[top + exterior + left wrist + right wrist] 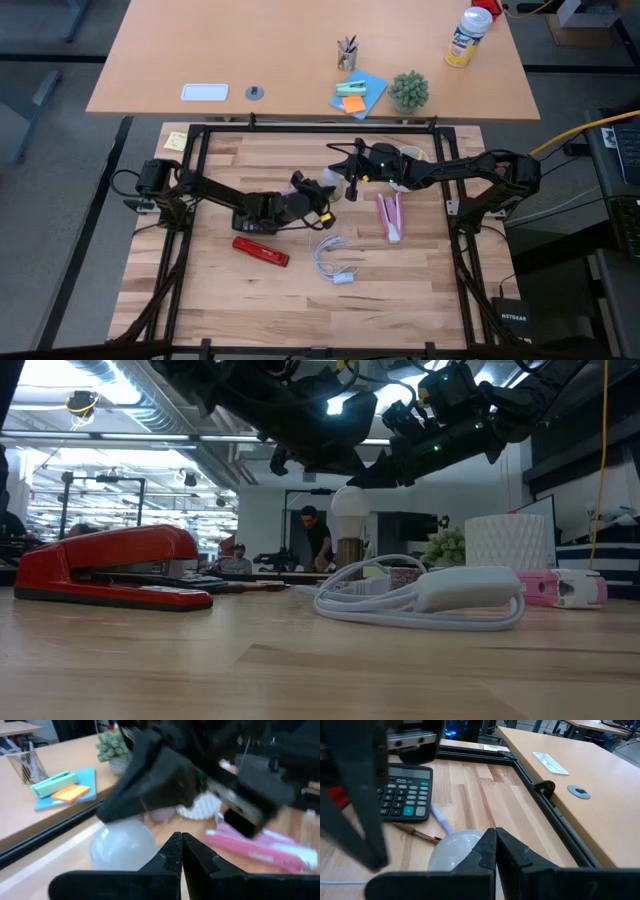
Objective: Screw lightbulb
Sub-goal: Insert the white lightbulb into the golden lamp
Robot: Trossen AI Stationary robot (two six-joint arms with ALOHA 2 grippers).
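The lightbulb, small, white and round, stands upright with its lower end in a brownish socket near the table's middle. My left gripper is shut and sits just beside the bulb's round top, having come in from the table's left. My right gripper is also shut, close against the bulb from the table's right. In the low view both dark grippers meet just above the bulb. In the high view the arms cover only part of it. My left gripper has its shut fingers alongside the bulb's upper side, coming in roughly level from the table's left; I cannot tell if they touch it. My right gripper's shut fingers lie by the bulb's upper side, slanting down from the right; touch cannot be told.
A red stapler and a coiled white cable lie toward the near edge. A pink object and a white ribbed cylinder are to the right. A calculator and a pen lie left of the bulb.
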